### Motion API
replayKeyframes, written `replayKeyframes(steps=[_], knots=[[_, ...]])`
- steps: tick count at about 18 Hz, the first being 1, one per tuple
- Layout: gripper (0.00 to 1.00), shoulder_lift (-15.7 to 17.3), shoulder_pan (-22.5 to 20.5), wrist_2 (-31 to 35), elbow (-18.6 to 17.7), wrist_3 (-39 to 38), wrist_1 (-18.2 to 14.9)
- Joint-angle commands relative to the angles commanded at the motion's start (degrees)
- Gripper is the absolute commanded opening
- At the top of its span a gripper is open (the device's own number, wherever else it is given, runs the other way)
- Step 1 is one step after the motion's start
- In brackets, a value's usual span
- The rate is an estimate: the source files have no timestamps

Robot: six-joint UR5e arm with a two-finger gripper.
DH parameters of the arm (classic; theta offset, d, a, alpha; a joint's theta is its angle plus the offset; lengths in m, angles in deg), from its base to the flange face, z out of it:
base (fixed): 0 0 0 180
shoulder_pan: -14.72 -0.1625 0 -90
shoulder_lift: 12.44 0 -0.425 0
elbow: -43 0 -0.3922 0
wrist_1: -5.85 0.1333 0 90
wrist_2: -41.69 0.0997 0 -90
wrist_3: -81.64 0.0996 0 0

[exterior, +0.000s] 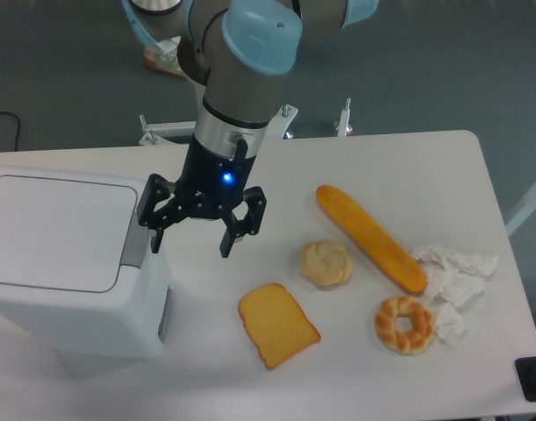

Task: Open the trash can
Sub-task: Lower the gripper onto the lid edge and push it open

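Note:
The trash can [61,232] is a big white boxy bin at the table's left, its flat lid down. A grey push tab [136,239] sits on the lid's right edge. My gripper [190,247] hangs open just right of the bin, its left finger close to the grey tab and its right finger over bare table. Nothing is between the fingers.
On the white table [408,158] lie a toast slice [277,324], a round bun [326,263], a long baguette [369,237], a twisted doughnut ring [404,324] and crumpled white paper [453,276]. The arm's base stands behind the table.

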Motion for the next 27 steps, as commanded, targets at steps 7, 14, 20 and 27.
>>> replayKeyframes(steps=[7, 14, 20, 27], knots=[[1.0, 0.0, 0.4, 0.0, -0.3, 0.0, 0.1], [1.0, 0.0, 1.0, 0.2, -1.0, 0.1, 0.2], [1.0, 0.0, 1.0, 0.2, -1.5, 0.2, 0.4], [1.0, 0.1, 1.1, 0.3, -2.1, 0.6, 0.4]])
